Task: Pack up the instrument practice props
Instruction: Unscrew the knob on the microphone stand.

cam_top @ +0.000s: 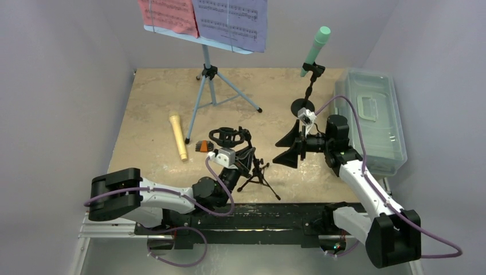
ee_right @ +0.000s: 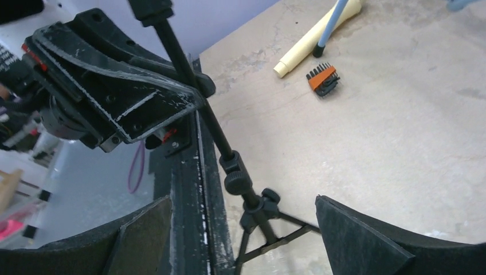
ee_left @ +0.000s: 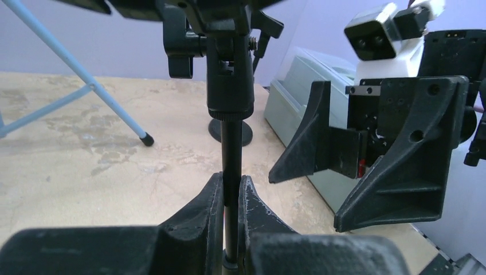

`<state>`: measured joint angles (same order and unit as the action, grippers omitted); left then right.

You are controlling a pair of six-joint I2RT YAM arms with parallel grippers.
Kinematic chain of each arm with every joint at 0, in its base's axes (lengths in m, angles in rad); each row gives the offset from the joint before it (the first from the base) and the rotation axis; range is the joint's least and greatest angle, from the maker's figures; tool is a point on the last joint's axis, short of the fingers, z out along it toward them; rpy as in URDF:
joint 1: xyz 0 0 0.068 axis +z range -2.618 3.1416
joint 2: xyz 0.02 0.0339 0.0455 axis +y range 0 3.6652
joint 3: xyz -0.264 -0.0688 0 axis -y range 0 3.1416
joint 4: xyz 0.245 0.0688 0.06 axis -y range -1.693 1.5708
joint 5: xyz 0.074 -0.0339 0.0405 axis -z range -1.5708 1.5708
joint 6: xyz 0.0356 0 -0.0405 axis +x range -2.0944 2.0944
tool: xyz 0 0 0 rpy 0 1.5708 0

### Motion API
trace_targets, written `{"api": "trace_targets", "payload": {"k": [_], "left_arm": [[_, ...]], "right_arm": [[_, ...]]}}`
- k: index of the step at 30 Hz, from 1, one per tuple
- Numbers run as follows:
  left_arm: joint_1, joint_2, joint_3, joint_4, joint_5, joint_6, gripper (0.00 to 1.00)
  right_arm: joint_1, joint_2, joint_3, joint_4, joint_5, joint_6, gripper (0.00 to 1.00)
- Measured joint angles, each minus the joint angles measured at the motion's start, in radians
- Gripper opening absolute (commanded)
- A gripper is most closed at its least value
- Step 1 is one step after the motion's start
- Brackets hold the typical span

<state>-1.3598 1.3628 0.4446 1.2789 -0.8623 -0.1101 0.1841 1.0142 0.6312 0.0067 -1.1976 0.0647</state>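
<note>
black tripod (ee_left: 231,149) clamped in left jaws near table (cam_top: 150,172) edge; right jaws wide, empty.

**Right gripper** (ee_right: 243,226): jaws spread wide, both fingers (ee_right: 143,240) free of contact.

**Between the fingers:** the small black microphone tripod (ee_right: 252,209) stands here with its legs spread, clear of both pads. Its shaft tilts away from the end effector, toward the upper left of the view.

**Ahead, left of the end effector:** the left gripper (ee_right: 196,97) is clamped on that shaft.

**Further ahead, on the table** (ee_right: 401,143): a small orange-and-black part (ee_right: 322,79). Beyond it lies the yellow microphone (ee_right: 312,41), flat on the surface. The black-capped leg of the light-blue tripod (ee_right: 335,17) crosses the microphone in view.
</note>
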Motion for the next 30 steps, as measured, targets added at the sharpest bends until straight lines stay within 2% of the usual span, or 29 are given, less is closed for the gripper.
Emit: {"api": "trace_targets", "payload": {"k": [8,14,23,30], "left_arm": [[0.03,0.035,0.0,0.087,0.004,0.081,0.0],[0.038,0.055,0.0,0.122,0.012,0.122,0.0],[0.043,0.082,0.0,0.167,0.024,0.16,0.0],[0.044,0.095,0.001,0.179,0.042,0.175,0.0]], "right_arm": [[-0.006,0.07,-0.06,0.228,0.003,0.367,0.99],[-0.006,0.121,-0.066,0.315,0.002,0.537,0.99],[-0.006,0.136,-0.088,0.398,0.003,0.679,0.98],[-0.006,0.167,-0.093,0.421,0.01,0.725,0.94]]}}
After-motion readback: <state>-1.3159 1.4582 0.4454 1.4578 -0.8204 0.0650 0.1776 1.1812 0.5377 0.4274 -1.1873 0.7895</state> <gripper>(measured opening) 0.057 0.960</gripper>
